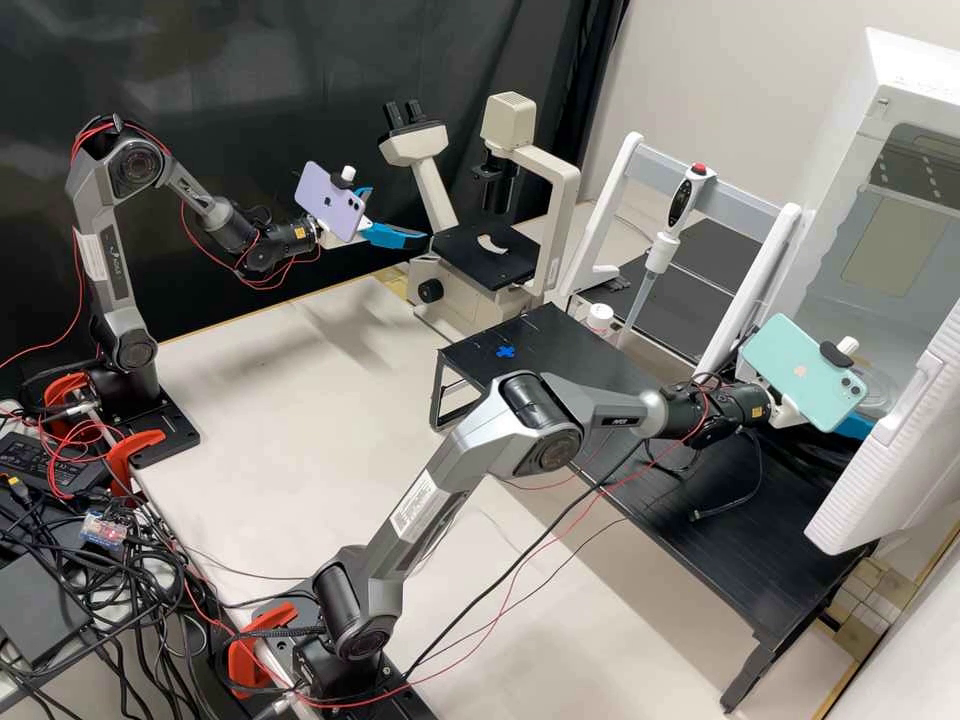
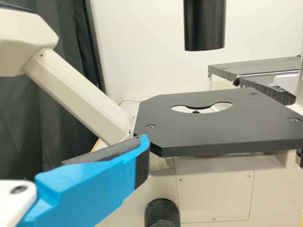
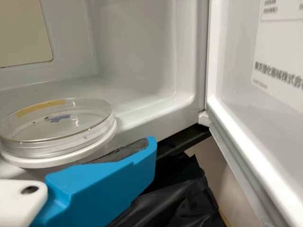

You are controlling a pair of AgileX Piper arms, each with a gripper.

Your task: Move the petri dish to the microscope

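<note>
Right wrist view shows a clear petri dish (image 3: 61,125) on a round white support (image 3: 52,162) inside a white chamber (image 3: 137,52), its door (image 3: 260,137) open, with the right gripper (image 1: 852,426) close alongside. Its jaws appear apart, holding nothing; whether they touch the dish cannot be told. A poorly centred closing could shove the slick, shallow plastic off its support, and a grip on the upper rim alone might lift a lid (if the layered wall means there is one) and leave the base behind. Backing out at an angle could catch the door's rigid edge. At the microscope (image 1: 510,190), the left gripper (image 1: 400,213) hangs beside the stage, its jaws also apart and unladen; too low an approach could strike the flat, matte black stage (image 2: 213,130), and a dish set off-centre over its curved cutout (image 2: 201,108) might tip. The smooth blue finger (image 3: 111,182) carries a rough, dark pad (image 3: 125,150), likely better grip than bare plastic. Yellow tape (image 3: 41,108) marks the dish's glossy top; a blue cross (image 1: 505,351) lies on the black bench (image 1: 580,345), perhaps a handover spot.
</note>
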